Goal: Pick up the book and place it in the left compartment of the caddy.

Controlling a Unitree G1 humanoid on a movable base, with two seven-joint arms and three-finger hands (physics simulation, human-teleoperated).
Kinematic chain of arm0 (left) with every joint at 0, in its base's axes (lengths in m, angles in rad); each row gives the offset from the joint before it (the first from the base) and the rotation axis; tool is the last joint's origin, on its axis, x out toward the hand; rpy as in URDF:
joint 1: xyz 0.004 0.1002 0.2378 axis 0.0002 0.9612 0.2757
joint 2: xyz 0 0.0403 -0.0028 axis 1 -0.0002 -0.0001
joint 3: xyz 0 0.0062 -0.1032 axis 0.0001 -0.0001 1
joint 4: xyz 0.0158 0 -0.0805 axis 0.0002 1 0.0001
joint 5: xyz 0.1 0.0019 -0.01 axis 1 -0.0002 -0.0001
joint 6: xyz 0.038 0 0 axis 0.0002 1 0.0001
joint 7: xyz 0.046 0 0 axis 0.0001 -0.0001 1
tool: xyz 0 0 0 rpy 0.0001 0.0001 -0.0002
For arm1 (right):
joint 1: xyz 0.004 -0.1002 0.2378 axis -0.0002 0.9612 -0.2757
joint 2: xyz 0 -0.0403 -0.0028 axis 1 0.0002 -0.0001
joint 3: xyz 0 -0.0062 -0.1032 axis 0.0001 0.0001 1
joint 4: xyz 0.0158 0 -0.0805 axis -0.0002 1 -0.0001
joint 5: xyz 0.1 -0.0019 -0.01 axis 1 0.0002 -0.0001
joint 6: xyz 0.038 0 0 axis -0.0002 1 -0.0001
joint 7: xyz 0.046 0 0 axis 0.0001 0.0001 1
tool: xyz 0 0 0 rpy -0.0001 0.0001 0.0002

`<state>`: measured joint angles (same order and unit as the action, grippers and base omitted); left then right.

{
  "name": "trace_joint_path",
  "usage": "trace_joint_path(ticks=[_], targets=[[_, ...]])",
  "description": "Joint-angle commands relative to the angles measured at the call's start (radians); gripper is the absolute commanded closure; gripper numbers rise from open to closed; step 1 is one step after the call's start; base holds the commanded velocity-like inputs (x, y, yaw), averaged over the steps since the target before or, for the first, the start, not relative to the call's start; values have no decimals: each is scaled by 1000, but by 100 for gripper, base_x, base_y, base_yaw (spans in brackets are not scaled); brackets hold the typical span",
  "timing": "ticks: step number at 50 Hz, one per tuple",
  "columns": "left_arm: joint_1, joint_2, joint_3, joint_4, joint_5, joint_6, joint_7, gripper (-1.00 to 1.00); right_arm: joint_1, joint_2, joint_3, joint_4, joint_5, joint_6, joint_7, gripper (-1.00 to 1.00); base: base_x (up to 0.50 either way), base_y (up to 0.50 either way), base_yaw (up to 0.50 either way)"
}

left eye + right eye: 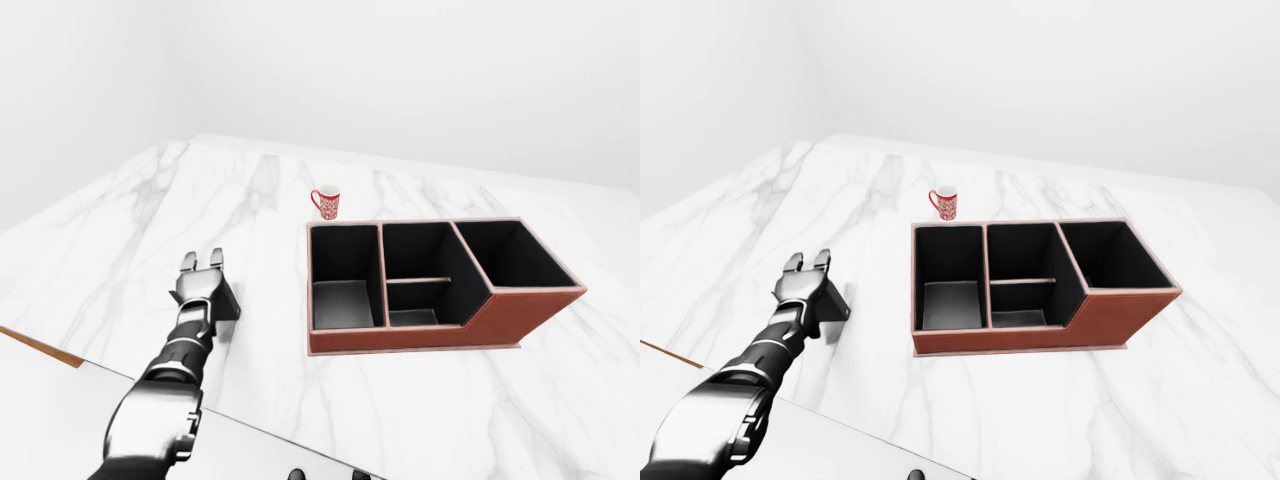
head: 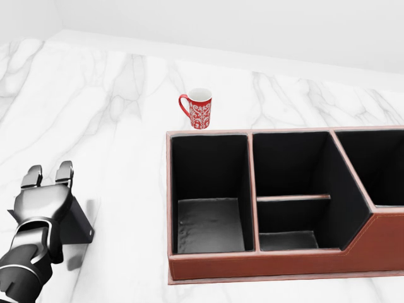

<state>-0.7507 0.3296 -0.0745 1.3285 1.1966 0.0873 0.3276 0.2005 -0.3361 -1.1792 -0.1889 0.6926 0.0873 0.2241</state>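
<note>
Far left of the head view: your left hand (image 2: pixel 43 197) comes in from the bottom-left corner, w/ its shiny grey arm behind it. The hand lies on top of the book (image 2: pixel 77 226), a thin dark slab flat on the white marble counter (image 2: pixel 126 126). Two fingertips (image 2: pixel 64 172) point up the view, straight and spread. Whether the thumb has hooked the book's edge you can't tell; the fingers that show aren't closed round it. Most of the book is hidden under the palm; only its left corner, right edge & near corner stick out, w/ a soft shadow beside them.

Moving right: bare marble, then the caddy (image 2: pixel 265 260), well apart from the book. It's a long reddish-brown box w/ black lining. Its left compartment (image 2: pixel 210 222) is a tall slot w/ a grey floor, nothing in it. Next right, the middle section is split by a low crossbar into a far & a near pocket. Right again, a larger compartment runs off the view's edge; the eye views show the whole thing, its near wall slanting there.

Just beyond the caddy's far-left corner stands a red patterned mug (image 2: pixel 198 108), white inside, handle to the left, upright, near but not touching.

Only your right hand's dark fingertips are visible, at the bottom edge of both eye views.
</note>
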Motion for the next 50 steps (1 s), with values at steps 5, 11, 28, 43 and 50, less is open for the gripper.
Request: trace_joint_path(ticks=[5,11,28,43,50], targets=[[56,33,46,49,-63,0,-21,-100,-1,0,4,8,-4,0,1,-100,0,0,0],[60,48,52,49,-73,0,-20,-100,2,-2,2,1,0,0,-3,-100,0,0,0],[83,42,48,57,-58,0,-51,100,-3,-2,9,14,-6,0,-1,-100,0,0,0],[84,40,10,58,51,0,-47,100,-1,-2,-2,-3,-1,0,-2,-100,0,0,0],[78,41,19,52,64,0,56,100,-2,1,0,2,-4,0,1,-100,0,0,0]])
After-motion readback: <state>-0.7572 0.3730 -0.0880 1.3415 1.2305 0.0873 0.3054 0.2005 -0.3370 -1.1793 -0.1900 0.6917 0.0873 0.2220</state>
